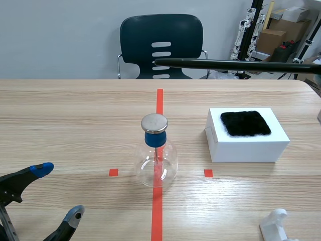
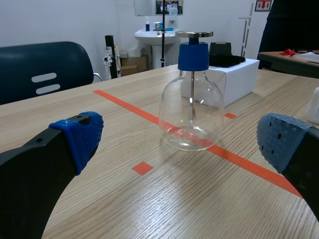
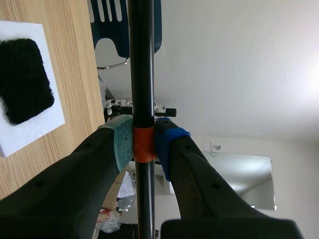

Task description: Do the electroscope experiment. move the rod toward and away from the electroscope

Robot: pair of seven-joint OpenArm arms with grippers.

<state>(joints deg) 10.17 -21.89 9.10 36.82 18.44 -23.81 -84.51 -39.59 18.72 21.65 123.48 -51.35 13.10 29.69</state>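
Note:
The electroscope (image 1: 156, 158), a clear glass flask with a blue stopper and a round metal plate on top, stands on the red tape line at mid-table. A long black rod (image 1: 225, 64) lies level in the air, coming in from the right. Its tip hangs high above and beyond the flask's plate, not touching it. In the right wrist view my right gripper (image 3: 143, 144) is shut on the rod (image 3: 141, 59) at an orange band. My left gripper (image 1: 58, 192) rests open low at the near left, with the electroscope (image 2: 191, 99) ahead of it.
A white box (image 1: 247, 145) with a black fur cloth (image 1: 246, 123) on top sits right of the flask. A white object (image 1: 276, 223) lies at the near right edge. A dark chair (image 1: 161, 45) stands behind the table's far edge.

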